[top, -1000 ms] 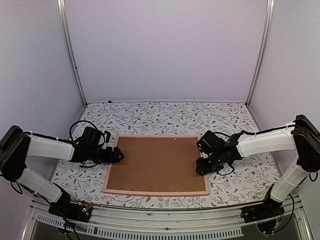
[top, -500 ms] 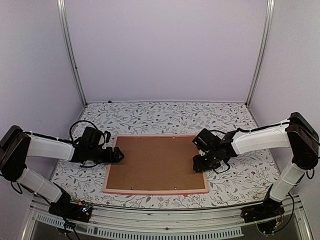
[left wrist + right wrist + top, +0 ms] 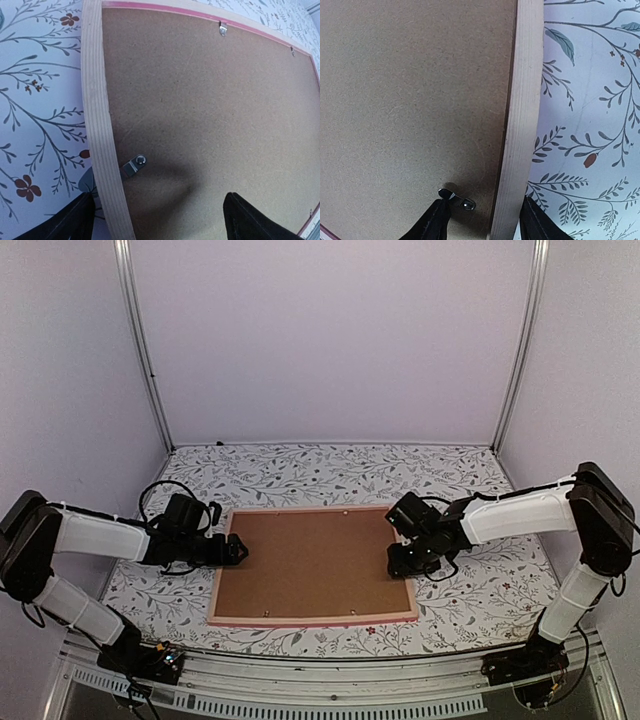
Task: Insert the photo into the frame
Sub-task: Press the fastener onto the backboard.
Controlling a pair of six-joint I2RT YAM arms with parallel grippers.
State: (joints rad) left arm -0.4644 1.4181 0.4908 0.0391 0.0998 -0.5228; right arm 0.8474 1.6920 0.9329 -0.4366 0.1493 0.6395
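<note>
The frame (image 3: 311, 621) lies face down on the table, its thin pink border around a plain brown backing board (image 3: 310, 565). The photo is hidden. My left gripper (image 3: 232, 550) is open and straddles the frame's left rail (image 3: 102, 140), one finger over the tablecloth and one over the board (image 3: 200, 110), next to a small metal clip (image 3: 134, 165). My right gripper (image 3: 400, 562) is open astride the right rail (image 3: 522, 115). Its inner fingertip (image 3: 438, 216) touches another metal clip (image 3: 461, 200), and its outer fingertip sits on the table side.
A floral tablecloth (image 3: 330, 475) covers the table. Lilac walls and two metal posts (image 3: 140, 340) close in the back and sides. More small clips sit along the frame's long edges (image 3: 223, 29).
My right gripper has shifted a little left and farther from me along the frame's right edge, ending at the clip. The left arm has stayed still.
</note>
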